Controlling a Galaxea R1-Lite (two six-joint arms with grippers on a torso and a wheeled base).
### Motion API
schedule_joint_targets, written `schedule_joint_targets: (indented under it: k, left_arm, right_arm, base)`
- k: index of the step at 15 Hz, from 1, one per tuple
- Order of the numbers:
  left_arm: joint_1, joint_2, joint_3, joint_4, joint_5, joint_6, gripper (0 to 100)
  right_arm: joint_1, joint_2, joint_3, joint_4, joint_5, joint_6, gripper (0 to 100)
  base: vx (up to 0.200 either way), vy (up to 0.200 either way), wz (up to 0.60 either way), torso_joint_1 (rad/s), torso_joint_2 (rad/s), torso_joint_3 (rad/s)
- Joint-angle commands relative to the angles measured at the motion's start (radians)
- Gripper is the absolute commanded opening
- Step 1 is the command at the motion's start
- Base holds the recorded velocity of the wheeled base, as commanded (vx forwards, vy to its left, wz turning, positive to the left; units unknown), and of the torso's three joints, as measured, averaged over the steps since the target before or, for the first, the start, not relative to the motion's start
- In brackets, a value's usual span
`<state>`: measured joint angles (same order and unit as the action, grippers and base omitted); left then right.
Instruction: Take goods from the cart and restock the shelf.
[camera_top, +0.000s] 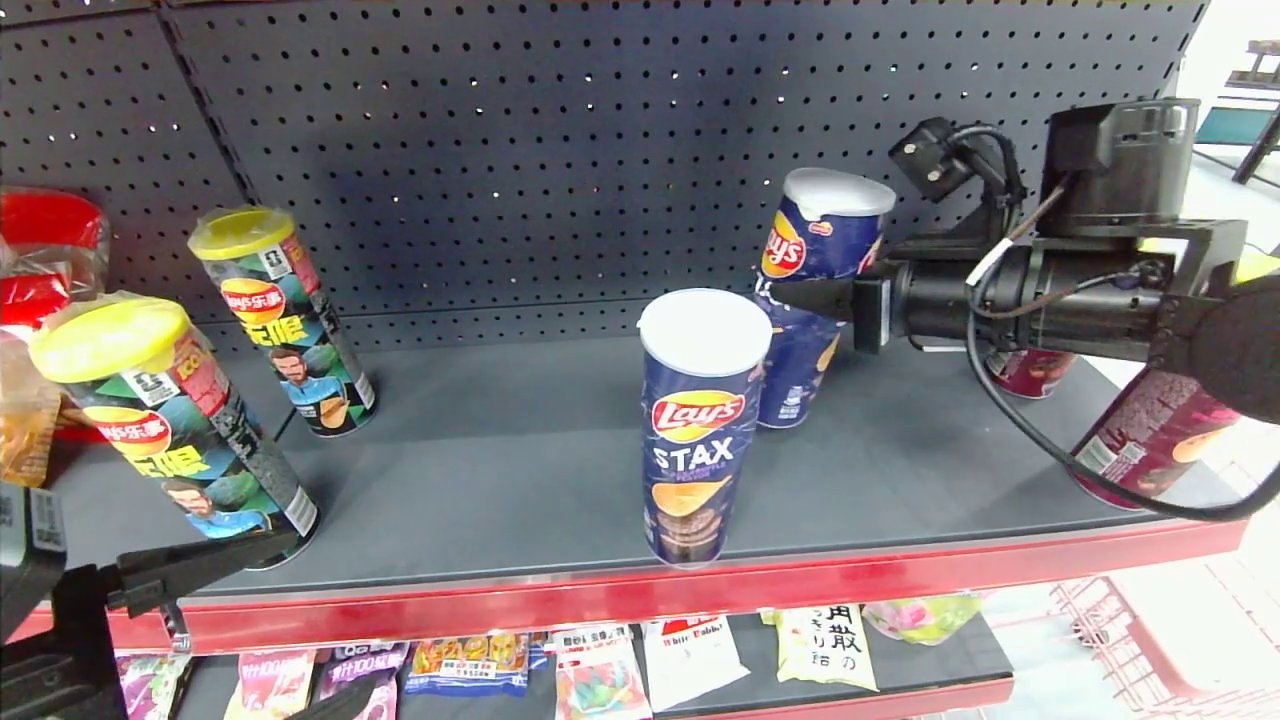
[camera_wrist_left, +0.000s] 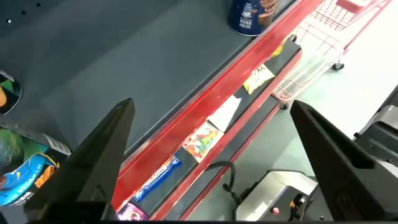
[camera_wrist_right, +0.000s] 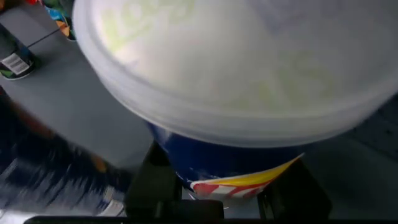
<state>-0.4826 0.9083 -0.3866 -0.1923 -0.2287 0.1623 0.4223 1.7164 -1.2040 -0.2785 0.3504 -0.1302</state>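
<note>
Head view: right claw (camera_top: 805, 298) is clamping a blue chip can (camera_top: 822, 235) mid-body, toward the back of the shelf (camera_top: 480, 450), just behind a second can (camera_top: 698, 430) standing at the front edge.

Left wrist view: left claw (camera_wrist_left: 211, 109) is hanging spread wide above the shelf's front edge.

Right wrist view: claw is squeezing the white-lidded chip can.

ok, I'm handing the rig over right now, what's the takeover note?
Right gripper: jaws shut on the held blue can, which is tilted, behind the standing blue can on the shelf.
Left gripper: jaws open, empty, low by the shelf's front left.
Done: standing blue can is upright at the front edge.
Left: set the held blue can upright, release it, then probably fetch more from the cart.
</note>
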Motion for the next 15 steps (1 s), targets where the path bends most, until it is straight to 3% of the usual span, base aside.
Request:
schedule_joint_targets:
  k: [1, 15]
  left_arm:
    - [-0.001, 0.011, 0.002, 0.002, 0.002, 0.002, 100]
    - [-0.001, -0.003, -0.003, 0.001, 0.049, 0.0, 100]
  right_arm:
    - [0.018, 0.088, -0.074, -0.001, 0.001, 0.001, 0]
    - [0.067, 0.215, -0.196, 0.001, 0.001, 0.0, 0]
  base:
    - [0.0, 0.0, 0.0, 0.0, 0.0, 0.0]
    - [0.0, 0.0, 0.0, 0.0, 0.0, 0.0]
